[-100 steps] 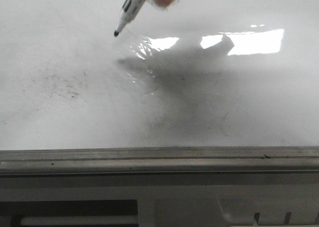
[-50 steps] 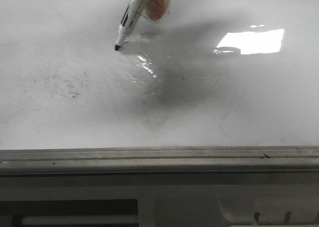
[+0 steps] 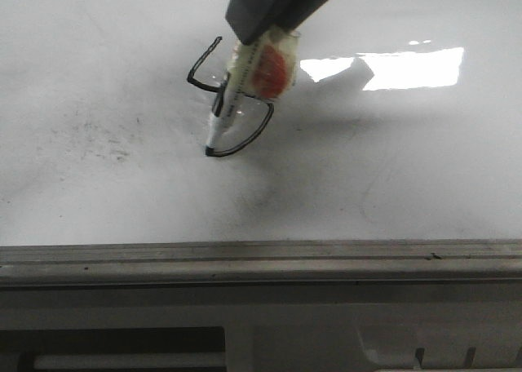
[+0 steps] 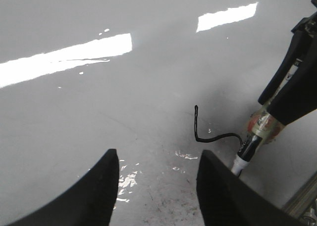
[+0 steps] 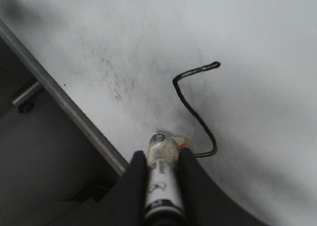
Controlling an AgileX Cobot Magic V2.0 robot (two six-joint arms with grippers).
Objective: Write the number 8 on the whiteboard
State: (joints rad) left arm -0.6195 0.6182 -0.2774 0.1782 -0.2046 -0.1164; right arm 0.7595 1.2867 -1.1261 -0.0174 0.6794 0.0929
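The whiteboard (image 3: pixel 98 78) is glossy white with faint grey smudges. A black marker line (image 3: pixel 245 143) runs on it in an S-like curve, an unclosed part of the number 8; it also shows in the left wrist view (image 4: pixel 198 129) and the right wrist view (image 5: pixel 190 104). My right gripper (image 3: pixel 265 29) is shut on a marker (image 3: pixel 224 115) wrapped in tape, its tip on the board at the line's near end. The marker also shows in the right wrist view (image 5: pixel 161 179). My left gripper (image 4: pixel 157 186) is open and empty above the board, beside the line.
A grey metal edge rail (image 3: pixel 261 262) runs along the board's near side, also in the right wrist view (image 5: pixel 64 104). A bright rectangular light reflection (image 3: pixel 408 68) lies at the far right. Grey speckled smudges (image 3: pixel 98 139) lie left of the line.
The marker has come down onto the board and drawn a black S-shaped curve, moving toward the near side. The right gripper's dark fingers have come into the front view.
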